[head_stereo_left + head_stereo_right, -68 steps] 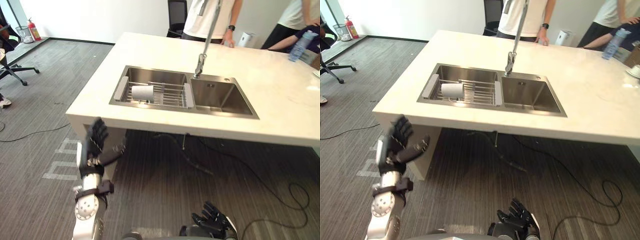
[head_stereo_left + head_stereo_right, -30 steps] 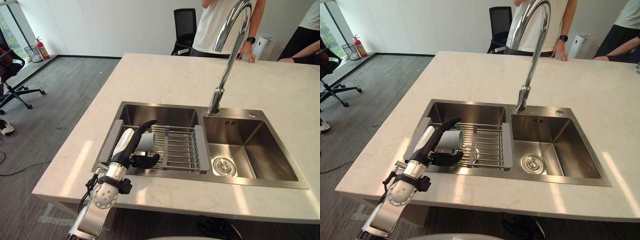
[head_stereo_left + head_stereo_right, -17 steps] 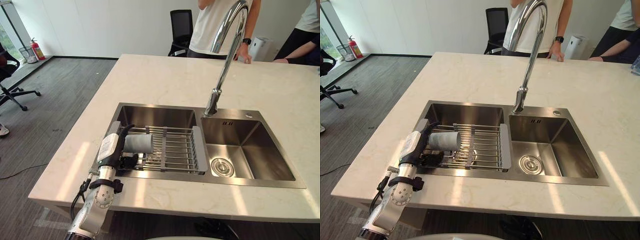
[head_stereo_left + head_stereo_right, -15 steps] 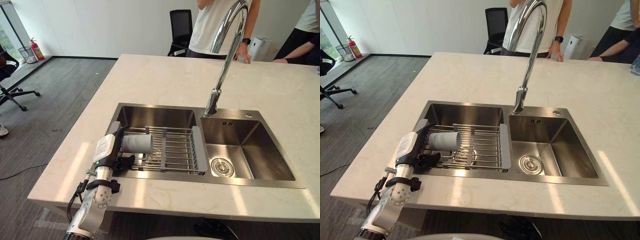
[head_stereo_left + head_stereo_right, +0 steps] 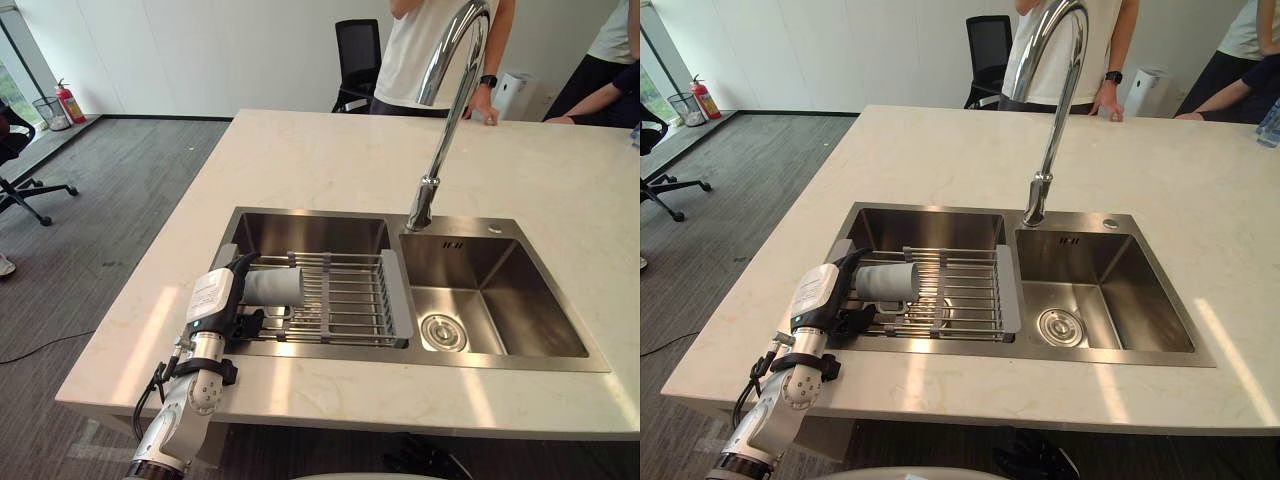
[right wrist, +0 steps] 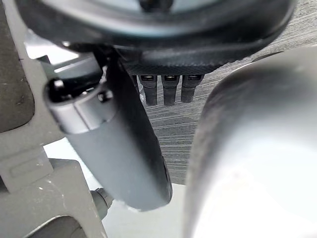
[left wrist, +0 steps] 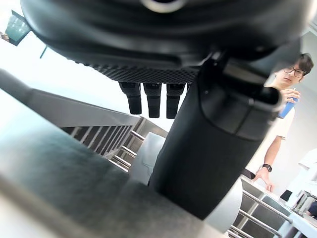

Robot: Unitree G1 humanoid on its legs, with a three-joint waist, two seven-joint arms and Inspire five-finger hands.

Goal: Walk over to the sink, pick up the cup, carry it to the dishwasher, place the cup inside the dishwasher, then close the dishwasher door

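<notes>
A grey cup [image 5: 277, 286] lies on its side on the wire rack [image 5: 350, 300] in the left basin of the steel sink [image 5: 300, 228]. My left hand [image 5: 214, 297] reaches over the sink's front left rim to the cup's closed end. Its fingers [image 5: 243, 263] arch loosely over the cup's top and its thumb [image 5: 250, 322] sits below. In the left wrist view the thumb [image 7: 208, 144] stands in front of the cup [image 7: 144, 159], and a gap shows between the fingers [image 7: 153, 99] and the cup. My right hand [image 6: 129, 148] hangs relaxed over the floor.
A tall chrome faucet [image 5: 445, 110] rises between the basins; the right basin [image 5: 490, 310] holds only its drain. People [image 5: 430, 50] stand at the counter's far side. A black office chair [image 5: 358, 55] and a white canister [image 5: 515, 92] are back there.
The camera has come up to the counter. My left hand moved forward and slightly down, reached into the sink and settled around the cup's end. It has barely moved in the last half second.
</notes>
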